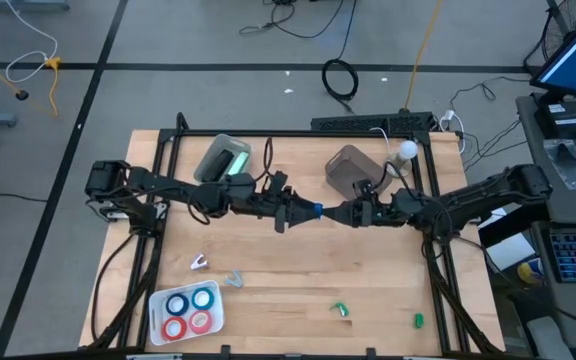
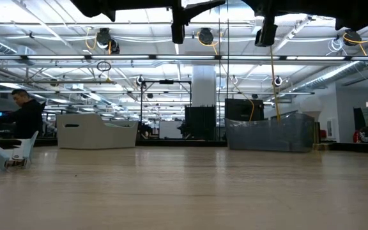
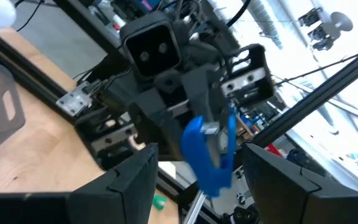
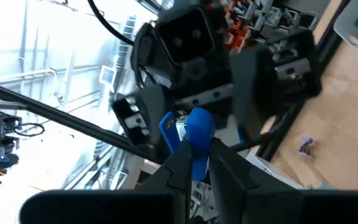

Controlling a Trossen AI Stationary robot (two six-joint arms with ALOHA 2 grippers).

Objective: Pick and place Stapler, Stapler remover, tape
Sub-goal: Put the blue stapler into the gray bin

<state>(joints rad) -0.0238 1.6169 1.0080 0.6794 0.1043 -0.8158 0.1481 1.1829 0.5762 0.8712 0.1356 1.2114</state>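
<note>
Both arms are meeting mid-air above the wooden table point(image 1: 298, 290), well above its middle, prob. for a handover. The right gripper point(image 4: 194, 163) is pinching a small blue plastic stapler remover point(image 4: 188, 140) tight btwn its fingers, holding it out level. The left gripper point(image 3: 194, 180) is facing it w/ jaws spread wide either side of the blue piece, not yet clamping. The white tray point(image 1: 158, 305) w/ two blue and two red tape rolls point(image 1: 190, 311) is sitting at the table's front-left corner.
</note>
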